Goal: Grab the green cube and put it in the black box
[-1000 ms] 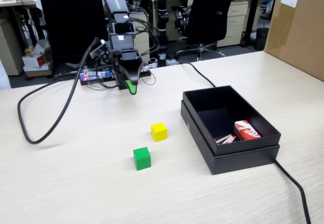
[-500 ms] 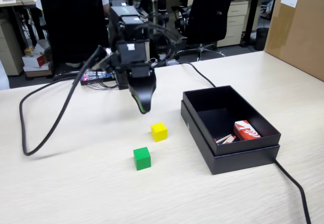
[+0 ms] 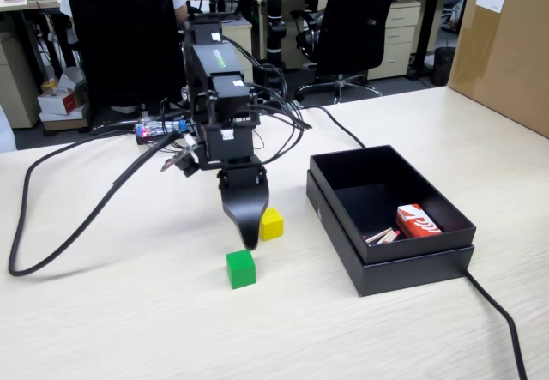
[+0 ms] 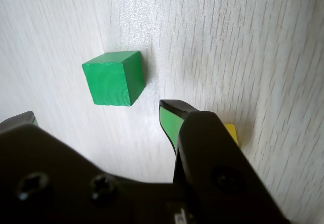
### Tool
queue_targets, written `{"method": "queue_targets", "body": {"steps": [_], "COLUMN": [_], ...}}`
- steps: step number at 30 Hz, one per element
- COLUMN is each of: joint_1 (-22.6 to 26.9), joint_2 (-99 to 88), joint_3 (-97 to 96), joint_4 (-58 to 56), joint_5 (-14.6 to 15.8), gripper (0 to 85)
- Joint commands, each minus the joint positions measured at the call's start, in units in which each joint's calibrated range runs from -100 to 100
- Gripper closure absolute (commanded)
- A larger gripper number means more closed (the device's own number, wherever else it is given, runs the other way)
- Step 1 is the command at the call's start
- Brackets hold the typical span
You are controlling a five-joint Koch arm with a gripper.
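**Arm poised over two cubes on a pale office table**

The table (image 3: 129, 311) is a light wood-grain laminate, wide and mostly bare. The green cube (image 3: 241, 269) sits on it near the front, untouched, and the yellow cube (image 3: 271, 223) lies just behind it and a little to the right in the fixed view. The gripper (image 3: 250, 241) points down between them, its tip close above the green cube. In the wrist view the jaws stand apart: one green-faced tip (image 4: 169, 120) is to the right of the green cube (image 4: 113, 78), the other shows only at the left edge, and nothing is between them.

To the right in the fixed view rests the black box (image 3: 390, 264), nested in its lid, with a red-and-white packet (image 3: 418, 221) inside near its right wall. A thick black cable (image 3: 77, 217) loops across the table to the left, and another runs off from the box toward the front edge. A brown cardboard carton (image 3: 506, 50) stands at the far right. Behind the table are black office chairs (image 3: 360, 20), desks and drawer units.
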Motion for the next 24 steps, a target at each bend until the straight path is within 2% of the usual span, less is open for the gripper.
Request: {"method": "queue_targets", "body": {"steps": [1, 19, 24], "joint_1": [-0.4, -1.6, -1.4], "joint_2": [0.0, 7.2, 8.1], "joint_3": [6.8, 8.7, 8.6], "joint_4": [0.0, 1.0, 1.0], "joint_5": [-0.6, -1.6, -1.9], "gripper": [38.3, 38.3, 41.9]}}
